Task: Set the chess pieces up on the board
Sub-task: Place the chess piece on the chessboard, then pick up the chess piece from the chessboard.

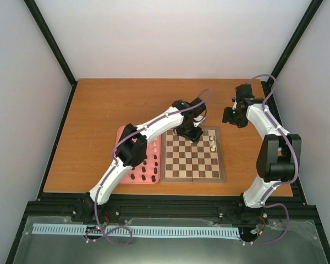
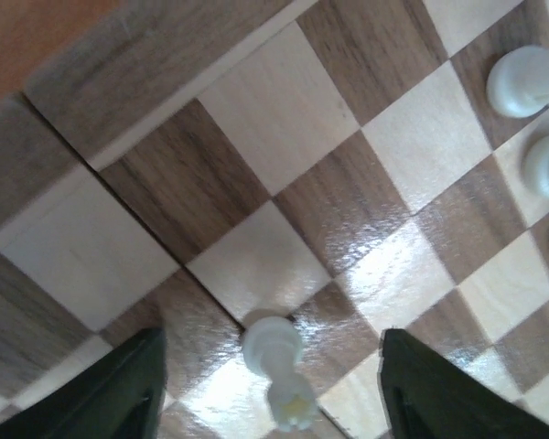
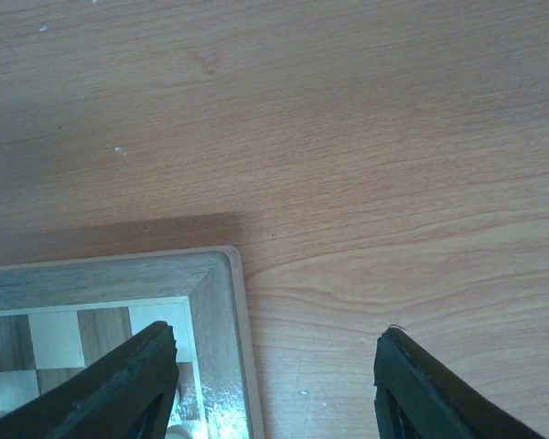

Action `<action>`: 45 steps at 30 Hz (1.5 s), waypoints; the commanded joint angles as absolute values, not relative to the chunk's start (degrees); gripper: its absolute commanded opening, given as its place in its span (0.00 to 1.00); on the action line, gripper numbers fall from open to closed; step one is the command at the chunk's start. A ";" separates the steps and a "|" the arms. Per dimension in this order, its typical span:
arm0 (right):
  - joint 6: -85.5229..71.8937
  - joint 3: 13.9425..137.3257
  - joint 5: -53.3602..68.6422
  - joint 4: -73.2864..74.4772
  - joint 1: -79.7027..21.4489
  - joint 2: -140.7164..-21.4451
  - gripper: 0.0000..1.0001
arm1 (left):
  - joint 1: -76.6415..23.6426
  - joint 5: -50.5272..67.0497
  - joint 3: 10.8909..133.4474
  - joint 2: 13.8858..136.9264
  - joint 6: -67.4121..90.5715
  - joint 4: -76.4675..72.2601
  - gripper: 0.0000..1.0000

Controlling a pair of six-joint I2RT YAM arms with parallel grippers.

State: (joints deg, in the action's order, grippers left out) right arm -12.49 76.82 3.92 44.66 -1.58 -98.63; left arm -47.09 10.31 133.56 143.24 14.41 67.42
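Observation:
The board (image 1: 192,162) lies at the table's middle, with a few white chess pieces (image 1: 213,142) near its far right corner. My left gripper (image 1: 190,135) hangs low over the board's far edge. In the left wrist view its jaws stand open (image 2: 270,389) around a white piece (image 2: 276,361) that stands on the board (image 2: 256,110), with a gap on each side of it. Three more white pieces (image 2: 522,80) stand at the right. My right gripper (image 1: 234,116) is open (image 3: 274,384) and empty above the bare table, beside the board's corner (image 3: 206,302).
A pink tray (image 1: 122,131) lies left of the board, partly under my left arm. It holds several dark pieces (image 1: 146,170) and a few white ones (image 1: 154,148). Grey walls close the table's far and side edges.

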 commanded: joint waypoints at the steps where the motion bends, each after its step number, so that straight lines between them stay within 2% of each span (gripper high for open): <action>1: -11.92 78.04 4.89 43.51 -1.38 -96.53 0.58 | -46.72 7.19 133.97 139.64 13.55 69.07 0.80; 4: -11.66 79.35 5.55 43.48 -1.70 -96.29 0.58 | -45.46 5.79 133.36 136.47 13.71 69.12 0.92; 7: -11.20 81.25 5.70 44.23 -3.44 -97.10 0.58 | -42.91 5.10 132.94 133.17 13.89 69.25 0.93; 12: -10.40 86.01 5.60 47.58 -9.24 -99.10 0.57 | -37.31 2.99 129.48 124.93 12.83 69.20 0.92; 17: -8.20 91.15 4.04 53.48 -19.13 -102.29 0.57 | -29.45 0.47 120.06 116.92 12.37 68.14 0.92; 26: -9.36 86.64 8.43 56.80 -25.17 -106.51 0.56 | -14.17 4.35 99.49 108.00 13.82 64.49 0.84; 31: -9.71 85.04 9.56 56.49 -25.31 -107.92 0.55 | -13.00 5.55 96.53 107.33 13.97 63.73 0.83; 35: -9.12 84.83 11.66 56.91 -25.69 -109.34 0.49 | -12.92 6.01 96.59 108.46 14.08 63.89 0.82; 45: -8.78 83.83 13.44 57.03 -26.39 -111.85 0.40 | -12.70 6.49 96.41 109.83 14.15 63.72 0.82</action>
State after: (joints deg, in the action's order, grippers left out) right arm -9.06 84.36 12.05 56.25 -25.63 -110.10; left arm -12.64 5.72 95.92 110.08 13.67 64.29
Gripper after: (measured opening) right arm 0.411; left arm 0.817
